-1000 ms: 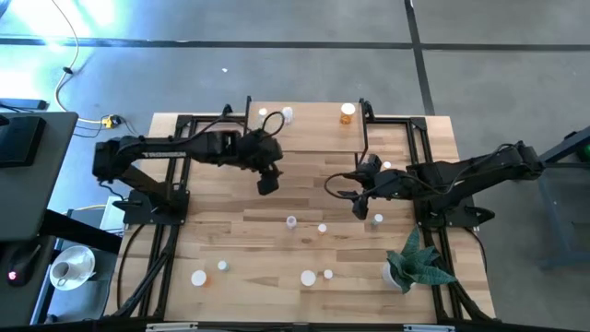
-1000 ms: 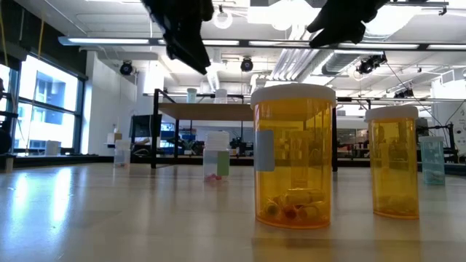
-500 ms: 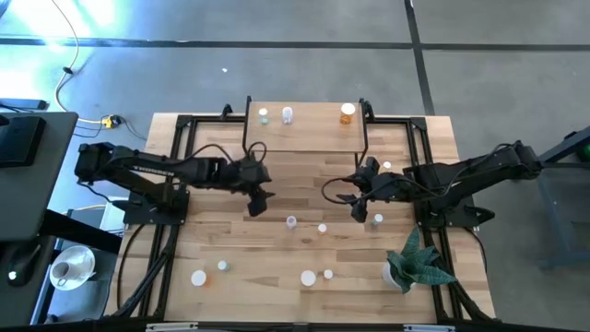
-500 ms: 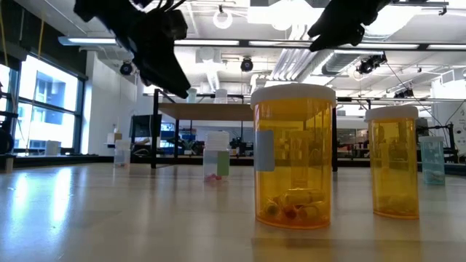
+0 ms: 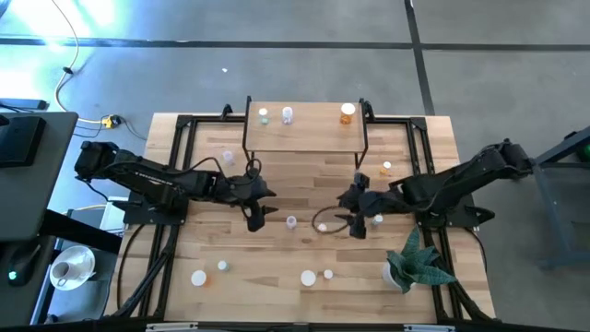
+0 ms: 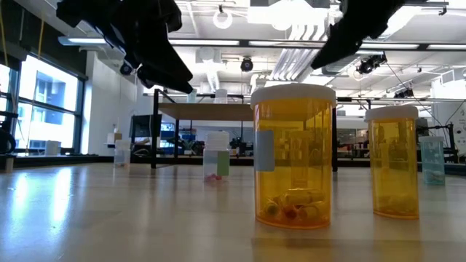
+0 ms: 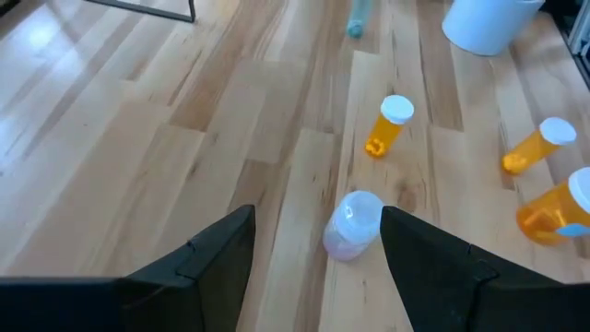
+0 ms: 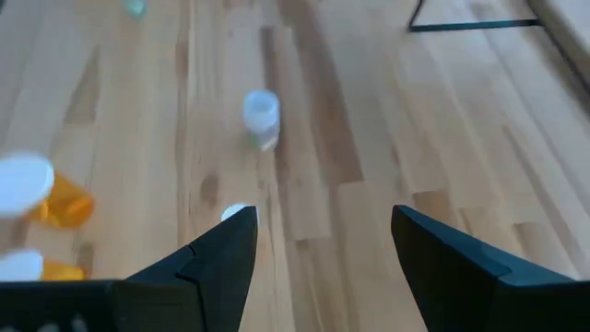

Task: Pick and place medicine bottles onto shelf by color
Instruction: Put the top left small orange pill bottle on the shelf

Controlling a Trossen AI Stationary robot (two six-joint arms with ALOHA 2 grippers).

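Left gripper (image 5: 257, 214), come off the shelf (image 5: 305, 136) to mid-table, jaws spread and empty above a whitish bottle (image 7: 351, 224); right gripper (image 5: 358, 230), jaws likewise spread, advanced beside it; next picks apparently pending.

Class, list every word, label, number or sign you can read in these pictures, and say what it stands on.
No text can be read anywhere.
The label on the large orange bottle: a pale patch, blurred, nothing legible.
The bottles on the shelf: too small to show any print.
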